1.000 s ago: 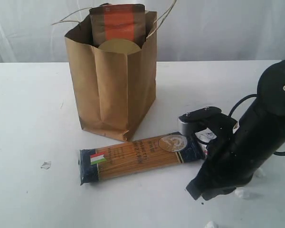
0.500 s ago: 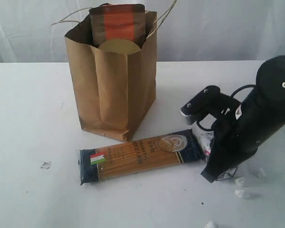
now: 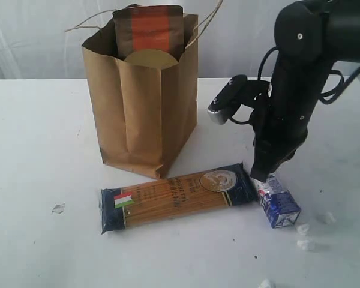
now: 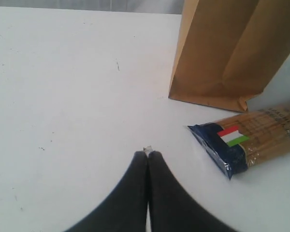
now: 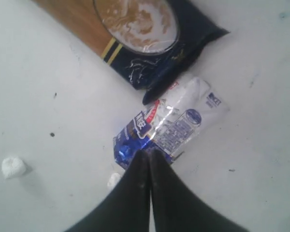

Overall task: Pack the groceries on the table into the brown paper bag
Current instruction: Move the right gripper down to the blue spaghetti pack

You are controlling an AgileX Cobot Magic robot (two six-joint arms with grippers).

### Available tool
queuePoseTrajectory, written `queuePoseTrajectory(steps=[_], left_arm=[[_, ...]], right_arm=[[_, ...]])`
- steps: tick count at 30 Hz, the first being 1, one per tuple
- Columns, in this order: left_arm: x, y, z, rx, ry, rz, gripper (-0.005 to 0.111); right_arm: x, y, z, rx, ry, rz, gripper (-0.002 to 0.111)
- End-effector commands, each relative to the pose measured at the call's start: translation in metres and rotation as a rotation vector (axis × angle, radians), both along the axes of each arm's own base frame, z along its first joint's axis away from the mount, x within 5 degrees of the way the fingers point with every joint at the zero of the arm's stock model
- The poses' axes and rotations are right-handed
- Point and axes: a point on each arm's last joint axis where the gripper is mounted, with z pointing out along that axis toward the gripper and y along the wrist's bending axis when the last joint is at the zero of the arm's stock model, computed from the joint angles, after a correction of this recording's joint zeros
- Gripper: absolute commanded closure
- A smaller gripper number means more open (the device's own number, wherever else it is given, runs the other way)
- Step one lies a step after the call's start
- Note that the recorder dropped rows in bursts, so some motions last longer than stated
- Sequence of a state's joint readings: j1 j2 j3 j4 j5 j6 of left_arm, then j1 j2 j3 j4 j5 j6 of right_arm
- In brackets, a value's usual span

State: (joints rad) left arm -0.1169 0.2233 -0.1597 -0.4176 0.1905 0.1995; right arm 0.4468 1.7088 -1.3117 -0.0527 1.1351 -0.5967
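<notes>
The brown paper bag (image 3: pixel 141 102) stands on the table (image 3: pixel 36 138), with the brown pouch with orange label (image 3: pixel 149 30) and a tan lid (image 3: pixel 150 59) showing at its mouth. In front of it lies the blue-ended spaghetti packet (image 3: pixel 177 197). The small blue-white carton (image 3: pixel 278 203) lies at the packet's right end. My right gripper (image 3: pixel 259 176) hangs shut just over the carton (image 5: pixel 171 128), holding nothing. In the right wrist view the right gripper (image 5: pixel 148 152) overlaps the carton's blue end. My left gripper (image 4: pixel 148 154) is shut well above bare table, left of the packet (image 4: pixel 246 142) and the bag (image 4: pixel 227 48).
Small white crumbs lie near the carton (image 3: pixel 306 244), at the front edge (image 3: pixel 265 283) and far left (image 3: pixel 58 208). One crumb lies on the table beyond my left gripper's tips. A white curtain hangs behind the table.
My right arm has risen from low over the table to upright and shifted toward the table's back edge, and the carton it hid now shows. The bag and packet have not moved.
</notes>
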Motion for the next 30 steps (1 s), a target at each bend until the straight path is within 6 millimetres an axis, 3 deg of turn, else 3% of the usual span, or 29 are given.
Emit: queuePoseTrajectory(steps=[1,5,7,12,16,30], left_arm=[[0.001,0.001,0.000,-0.007,-0.030,0.016,0.107],[0.001,0.001,0.000,0.000,-0.029,0.014,0.107],[0.001,0.001,0.000,0.000,-0.029,0.014,0.107],[-0.001,0.000,-0.003,0.004,0.003,-0.002,0.107],[-0.003,-0.002,-0.007,0.010,0.053,-0.028,0.107],[-0.005,-0.003,-0.010,0.014,0.087,-0.045,0.107]], right_arm=[[0.008,0.003,0.001,0.016,0.006,0.101,0.108],[0.009,0.010,0.002,0.089,-0.012,0.132,0.107],[0.006,0.018,0.002,0.154,0.006,0.198,0.100],[-0.005,0.035,0.004,0.298,0.060,0.351,0.065],[-0.013,0.047,-0.002,0.306,0.064,0.419,0.040],[-0.046,0.087,-0.007,0.322,0.104,0.542,0.037]])
